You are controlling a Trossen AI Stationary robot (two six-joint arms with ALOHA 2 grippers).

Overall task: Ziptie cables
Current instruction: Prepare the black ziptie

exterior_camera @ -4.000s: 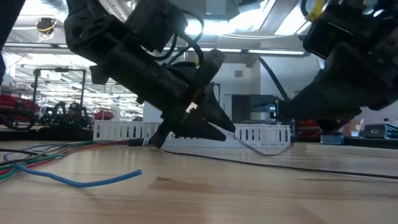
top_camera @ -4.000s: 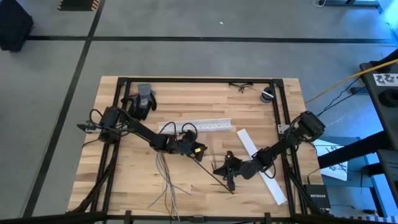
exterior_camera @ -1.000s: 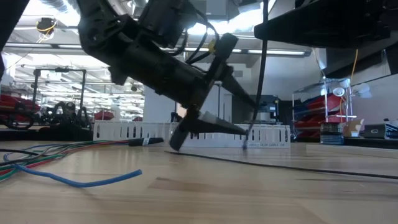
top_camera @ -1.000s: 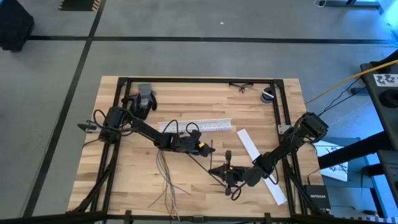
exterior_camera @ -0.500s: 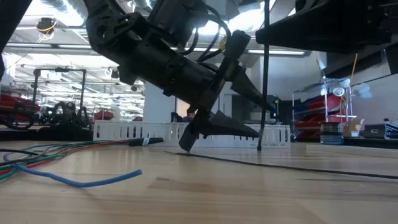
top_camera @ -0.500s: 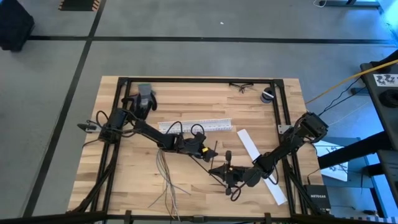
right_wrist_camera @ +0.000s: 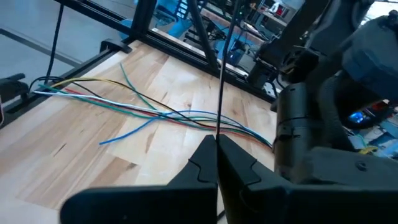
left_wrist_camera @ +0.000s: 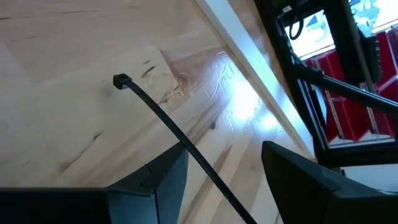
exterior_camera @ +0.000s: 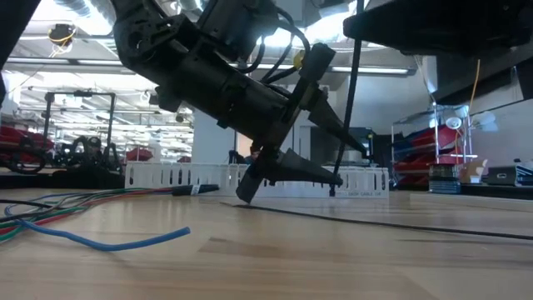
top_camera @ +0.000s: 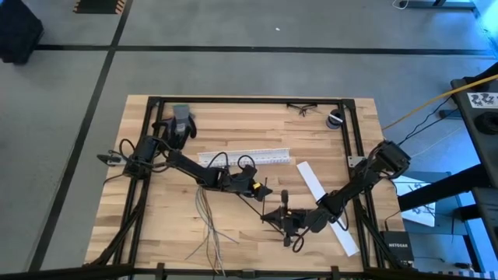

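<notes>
From above, the left gripper (top_camera: 261, 189) sits near the middle of the wooden table (top_camera: 156, 225), just in front of the white slotted channel (top_camera: 246, 157). The right gripper (top_camera: 274, 216) lies close by, toward the front edge. The cables (top_camera: 208, 222) trail loosely across the front left of the table, close to the left gripper. A thin black ziptie (top_camera: 250, 204) runs on the wood between the two grippers, though its ends are hard to make out from this height.

At table level, the left gripper (exterior_camera: 329, 154) tilts downward with its fingers spread, its lower finger near a ziptie (exterior_camera: 366, 223) lying flat on the wood. Another ziptie (exterior_camera: 352, 92) stands upright beside it. The cables (exterior_camera: 92, 218) rest at the left.

The left wrist camera shows the fingers (left_wrist_camera: 158, 180) parted, with a ziptie (left_wrist_camera: 174, 137) running between them, its head hanging just above the table; it appears loose rather than gripped.

The right wrist camera shows the right gripper (right_wrist_camera: 218, 149) pressed together on an upright ziptie (right_wrist_camera: 222, 68), with the coloured cables (right_wrist_camera: 149, 109) spread beyond it.
</notes>
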